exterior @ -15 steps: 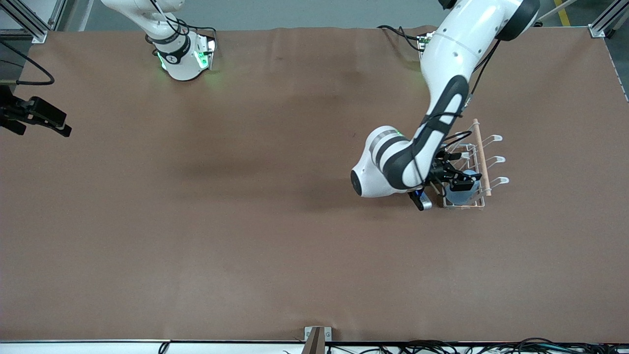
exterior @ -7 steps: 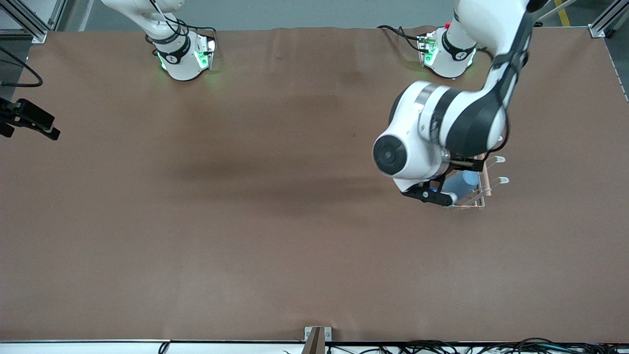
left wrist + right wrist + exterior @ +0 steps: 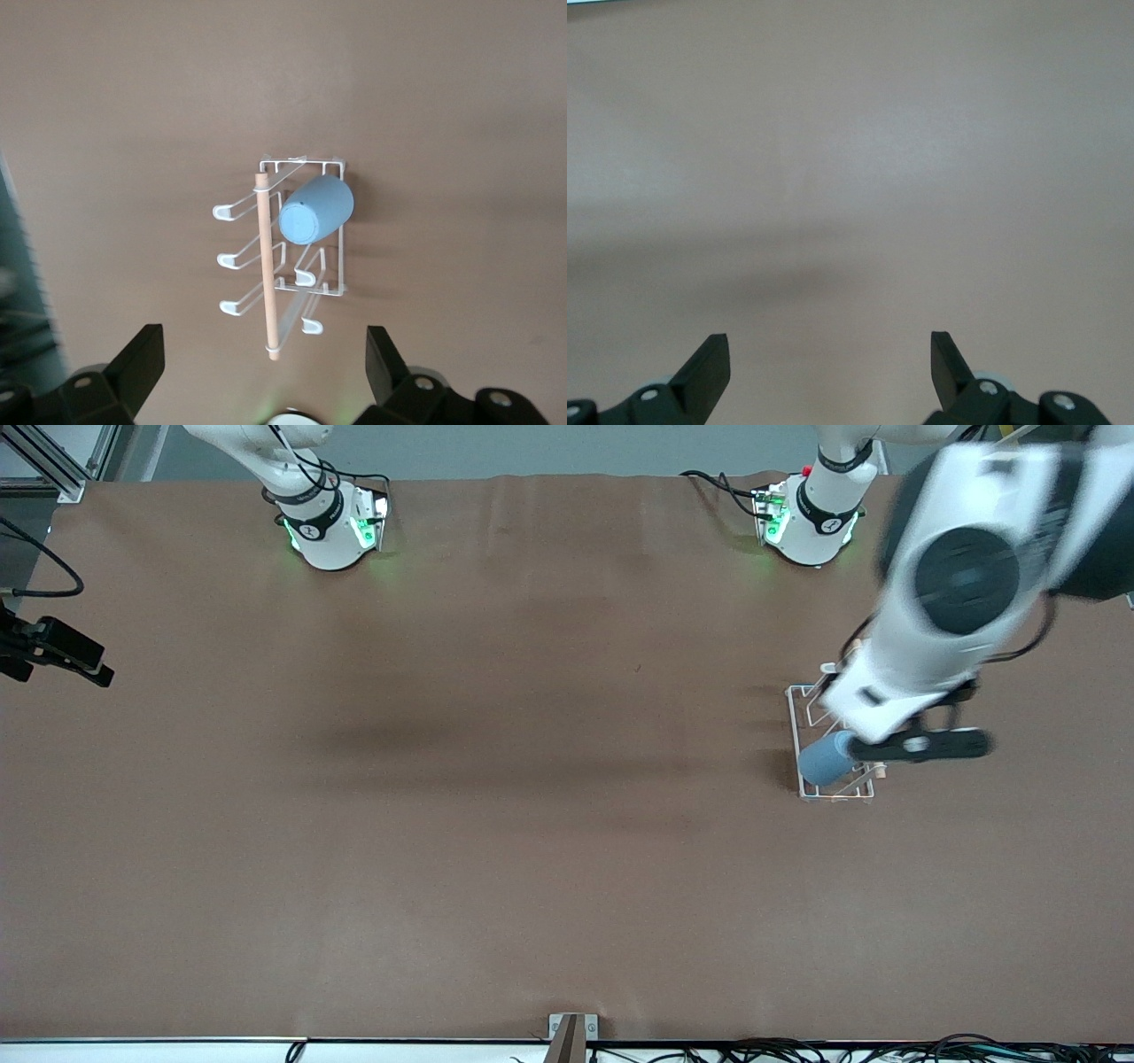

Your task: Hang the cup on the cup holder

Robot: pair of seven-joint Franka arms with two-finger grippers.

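Observation:
The light-blue cup (image 3: 824,760) hangs tilted on a prong of the white wire cup holder (image 3: 806,688), at the holder's end nearer the front camera. In the left wrist view the cup (image 3: 317,209) shows its closed bottom, beside the wooden rod (image 3: 265,266). My left gripper (image 3: 263,345) is open and empty, high above the holder; in the front view it (image 3: 921,746) is blurred. My right gripper (image 3: 830,350) is open and empty over bare table at the right arm's end (image 3: 89,669), waiting.
The brown table cover (image 3: 496,824) spreads wide around the holder. The two arm bases (image 3: 328,531) (image 3: 811,522) stand along the edge farthest from the front camera. Cables run along the nearest edge.
My left gripper has come off the cup and risen, and the arm has swung toward its own end of the table. The cup stays on the holder. The right gripper has hardly moved.

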